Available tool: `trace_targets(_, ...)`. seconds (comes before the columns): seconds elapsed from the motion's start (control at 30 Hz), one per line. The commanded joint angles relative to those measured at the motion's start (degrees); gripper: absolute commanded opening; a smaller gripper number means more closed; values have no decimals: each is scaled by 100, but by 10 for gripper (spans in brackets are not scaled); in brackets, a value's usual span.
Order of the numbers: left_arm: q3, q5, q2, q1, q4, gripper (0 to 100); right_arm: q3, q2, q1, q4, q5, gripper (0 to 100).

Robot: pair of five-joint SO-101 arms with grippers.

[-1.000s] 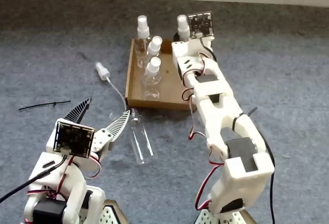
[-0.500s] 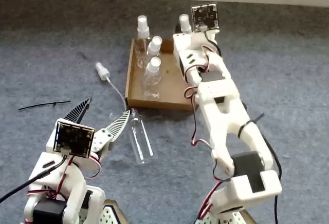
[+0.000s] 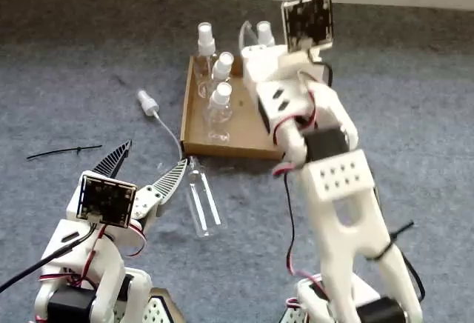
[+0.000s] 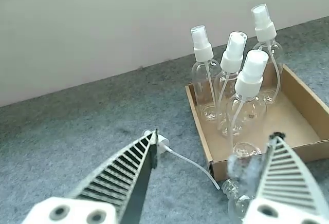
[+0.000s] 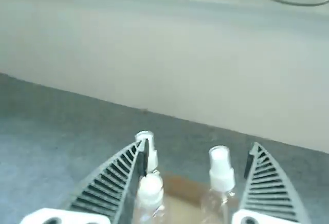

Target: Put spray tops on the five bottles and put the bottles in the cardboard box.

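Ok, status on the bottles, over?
Left end effector open beside the uncapped bottle lying outside the cardboard box; right end effector open above the box. Four capped bottles standing in it. Loose spray top on the carpet.

brown cardboard box [image 3: 222, 148], white spray tops [image 3: 221, 94]

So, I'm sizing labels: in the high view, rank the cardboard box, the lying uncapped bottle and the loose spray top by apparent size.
1. cardboard box
2. lying bottle
3. loose spray top: least bulk, though with its tube it looks about as long as the bottle.
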Motion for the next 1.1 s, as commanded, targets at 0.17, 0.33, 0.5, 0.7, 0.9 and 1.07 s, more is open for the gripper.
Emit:
trace_targets(0.17,-664,18,365,-1270,-141,301,2862,-1736,-1604,391,246,248)
trace_targets(0.33,-1965,18,2334,-1578,-88,301,2765,-1182,-2360,1121,70,195)
trace_targets(0.5,-3829,18,4822,-1719,703,301,2123,-66,-3011,1587,62,195)
trace_targets(0.7,-5851,9,7240,-1938,1371,301,1692,1103,-3020,1587,-299,195)
trace_targets(0.9,-7002,9,8787,-2492,1407,301,1235,1622,-2923,1587,-1073,195)
trace_targets(1.07,-7222,0,9218,-2615,1363,301,1042,1868,-2765,1587,-1152,195)
